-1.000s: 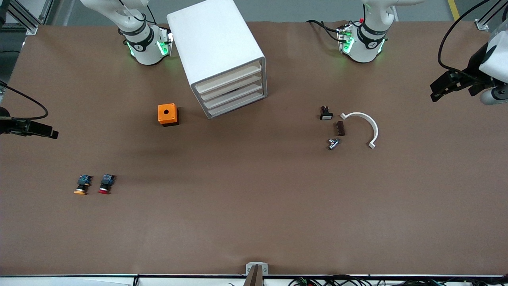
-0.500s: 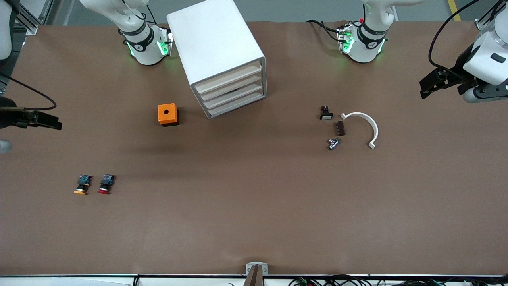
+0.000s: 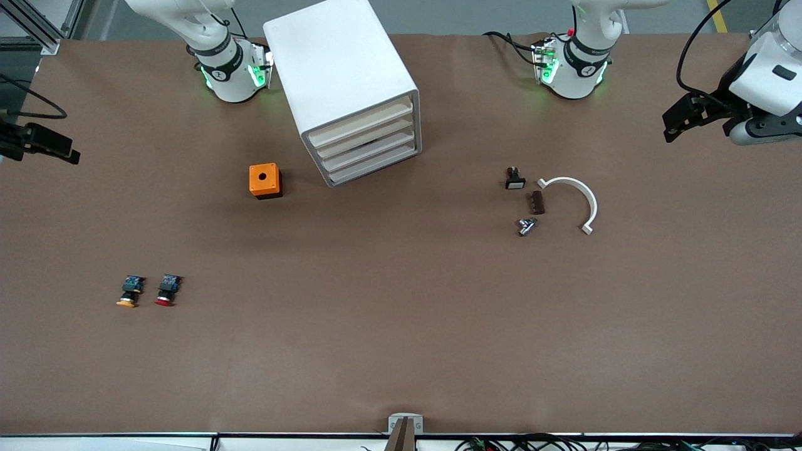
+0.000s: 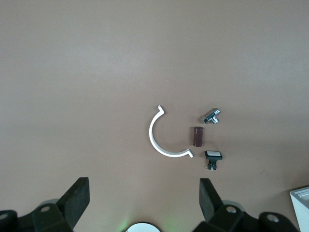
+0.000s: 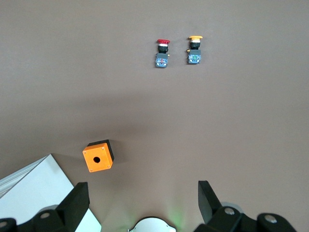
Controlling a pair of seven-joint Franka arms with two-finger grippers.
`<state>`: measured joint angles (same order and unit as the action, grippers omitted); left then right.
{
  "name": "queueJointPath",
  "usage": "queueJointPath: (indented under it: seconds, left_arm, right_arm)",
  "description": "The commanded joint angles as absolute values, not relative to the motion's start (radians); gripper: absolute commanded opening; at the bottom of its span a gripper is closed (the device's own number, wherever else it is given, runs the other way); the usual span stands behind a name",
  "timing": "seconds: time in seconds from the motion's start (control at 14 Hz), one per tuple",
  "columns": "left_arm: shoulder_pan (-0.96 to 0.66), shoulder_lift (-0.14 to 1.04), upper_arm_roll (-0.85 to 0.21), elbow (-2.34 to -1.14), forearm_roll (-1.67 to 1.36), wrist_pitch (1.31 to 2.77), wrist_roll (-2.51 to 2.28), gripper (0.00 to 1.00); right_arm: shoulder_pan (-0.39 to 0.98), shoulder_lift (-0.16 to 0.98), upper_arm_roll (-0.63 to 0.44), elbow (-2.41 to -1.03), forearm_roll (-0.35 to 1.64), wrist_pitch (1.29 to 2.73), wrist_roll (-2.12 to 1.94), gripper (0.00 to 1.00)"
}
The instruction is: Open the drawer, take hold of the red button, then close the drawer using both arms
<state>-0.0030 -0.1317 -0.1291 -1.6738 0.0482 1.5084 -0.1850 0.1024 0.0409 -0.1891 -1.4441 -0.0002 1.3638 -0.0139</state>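
We see the button (image 3: 166,290) lying on the counter (image 3: 401,326), nearer the front camera than the cabinet (image 3: 343,88), whose drawer (image 3: 369,156) is shut. Our right gripper (image 5: 142,193) and left gripper (image 4: 142,193) hang high, fingers spread, both well apart from the button.

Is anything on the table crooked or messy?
The big white cabinet sits turned at an angle to the table's edges, all its drawers shut. Nothing looks spilled or broken. The small parts lie loose in two tidy clusters.
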Motion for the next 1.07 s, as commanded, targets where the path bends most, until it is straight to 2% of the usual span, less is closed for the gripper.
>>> queueJointPath:
  seconds: [0.0, 0.36, 0.64, 1.0]
  left_arm:
    - [0.003, -0.152, -0.118, -1.684, 0.043, 1.519, -0.134, 1.0]
    - [0.028, -0.112, -0.115, -1.618, 0.046, 1.516, -0.117, 1.0]
    - [0.026, -0.095, -0.117, -1.598, 0.048, 1.511, -0.117, 1.0]
    - [0.025, -0.092, -0.117, -1.598, 0.043, 1.491, -0.11, 1.0]
  right_arm:
    - [0.097, -0.008, -0.181, -1.506, 0.006, 1.388, -0.009, 1.0]
    - [0.069, -0.044, -0.169, -1.56, 0.031, 1.419, -0.009, 1.0]
    - [0.061, -0.147, -0.167, -1.707, 0.031, 1.497, -0.011, 1.0]
    - [0.02, -0.146, -0.124, -1.695, 0.029, 1.496, -0.021, 1.0]
